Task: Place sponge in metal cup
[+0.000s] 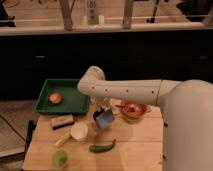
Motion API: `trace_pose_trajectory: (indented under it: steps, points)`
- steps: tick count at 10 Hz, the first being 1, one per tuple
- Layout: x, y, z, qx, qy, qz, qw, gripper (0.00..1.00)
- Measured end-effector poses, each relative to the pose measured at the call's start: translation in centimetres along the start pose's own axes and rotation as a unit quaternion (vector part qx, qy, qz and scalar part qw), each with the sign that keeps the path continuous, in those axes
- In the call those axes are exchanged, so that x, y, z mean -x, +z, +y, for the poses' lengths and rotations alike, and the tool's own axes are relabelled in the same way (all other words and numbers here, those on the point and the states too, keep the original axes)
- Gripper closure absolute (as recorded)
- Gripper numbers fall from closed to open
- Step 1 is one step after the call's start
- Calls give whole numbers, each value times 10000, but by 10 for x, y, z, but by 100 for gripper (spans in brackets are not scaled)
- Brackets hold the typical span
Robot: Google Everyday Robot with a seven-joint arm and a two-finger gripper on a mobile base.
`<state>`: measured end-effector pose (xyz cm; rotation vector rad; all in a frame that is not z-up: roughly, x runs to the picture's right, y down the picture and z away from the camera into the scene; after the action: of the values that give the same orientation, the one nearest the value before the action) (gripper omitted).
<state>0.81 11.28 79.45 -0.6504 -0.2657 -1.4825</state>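
Dark pincer [101, 113] on a white arm [125, 91], over the pale wooden worktop [135, 142]. Blue sponge [104, 119] just below it; white cup [79, 131] and tan-brown, dark-striped block [62, 121] to its left; green tray [70, 97] up-left; orange-red bowl [134, 109] to its right.
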Motion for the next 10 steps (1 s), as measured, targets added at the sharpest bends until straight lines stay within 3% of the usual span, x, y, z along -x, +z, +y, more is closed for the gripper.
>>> trace_pose_trajectory:
  steps: [10]
  points:
    - [-1, -2, 1, -31, -79, 4, 10000, 20]
